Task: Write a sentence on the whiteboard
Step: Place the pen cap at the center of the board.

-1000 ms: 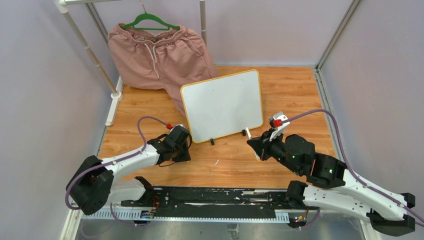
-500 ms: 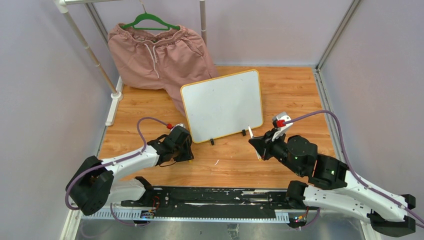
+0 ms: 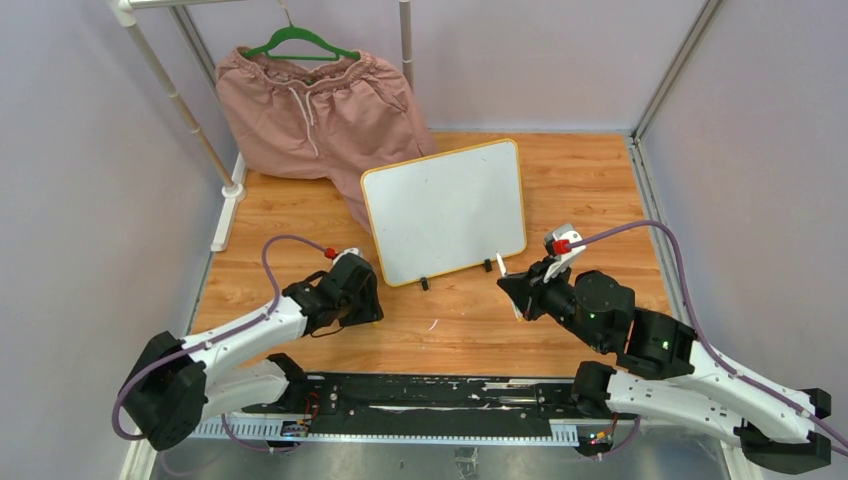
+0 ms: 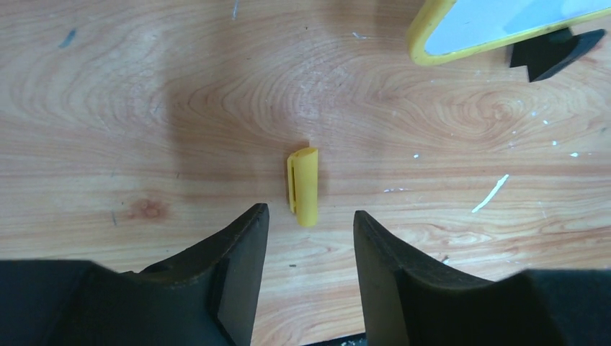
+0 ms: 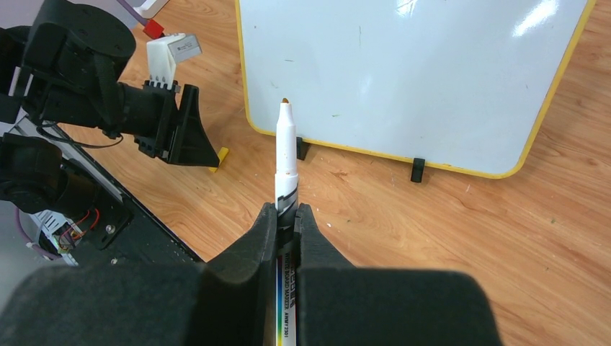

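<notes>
Whiteboard (image 5: pixel 418 72) cropped, marker (image 5: pixel 286 158) barrel hidden by right hand (image 5: pixel 287 210)

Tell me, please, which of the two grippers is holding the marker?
The right gripper, shut on the marker with its tip bare; the left gripper hangs open and empty over a yellow cap.

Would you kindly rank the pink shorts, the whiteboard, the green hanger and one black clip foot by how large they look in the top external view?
1. pink shorts, even though partly behind the board
2. whiteboard
3. green hanger, only its upper part showing
4. black clip foot, by far the smallest
</notes>
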### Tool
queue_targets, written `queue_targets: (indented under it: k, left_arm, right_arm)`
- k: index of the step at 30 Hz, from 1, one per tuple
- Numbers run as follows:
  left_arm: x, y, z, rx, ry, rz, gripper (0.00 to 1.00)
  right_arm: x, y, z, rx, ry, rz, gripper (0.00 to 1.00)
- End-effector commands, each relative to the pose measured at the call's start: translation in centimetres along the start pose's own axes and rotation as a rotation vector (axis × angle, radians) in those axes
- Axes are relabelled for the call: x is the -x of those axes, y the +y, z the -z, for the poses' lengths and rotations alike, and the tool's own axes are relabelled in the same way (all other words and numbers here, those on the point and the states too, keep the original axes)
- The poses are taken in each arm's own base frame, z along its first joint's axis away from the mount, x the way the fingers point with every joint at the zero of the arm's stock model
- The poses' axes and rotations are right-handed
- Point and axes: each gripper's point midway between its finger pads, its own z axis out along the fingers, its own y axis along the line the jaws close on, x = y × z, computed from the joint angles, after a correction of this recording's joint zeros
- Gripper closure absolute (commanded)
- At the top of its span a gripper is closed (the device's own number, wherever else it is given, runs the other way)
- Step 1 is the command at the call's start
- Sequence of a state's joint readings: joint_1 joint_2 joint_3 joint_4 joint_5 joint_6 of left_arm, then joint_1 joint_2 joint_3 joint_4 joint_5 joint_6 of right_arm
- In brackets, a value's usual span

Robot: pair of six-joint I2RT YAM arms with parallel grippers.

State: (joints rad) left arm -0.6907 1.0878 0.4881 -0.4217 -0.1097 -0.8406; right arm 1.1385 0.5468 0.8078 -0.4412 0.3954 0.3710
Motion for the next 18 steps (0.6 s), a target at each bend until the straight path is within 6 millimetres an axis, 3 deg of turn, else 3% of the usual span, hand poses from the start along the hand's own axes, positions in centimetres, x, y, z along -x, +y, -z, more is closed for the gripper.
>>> queue_targets:
  k: [1,10,18]
  left_arm:
    - [1.8,-0.8,1.8,-0.016,-0.056,0.000,0.46]
    - [3.5,-3.0,5.6,-0.107,-0.091,0.012,0.36]
    - [7.7,-6.1,12.2,-0.266,-0.256,-0.048,0.21]
  right_arm:
    - [0.9,0.0,0.3,0.003,-0.025,-0.014,1.00]
    - [1.3,0.3,0.8,0.020,-0.018,-0.013,1.00]
    - [2.3,1.5,1.3,0.087,0.015,0.073,1.00]
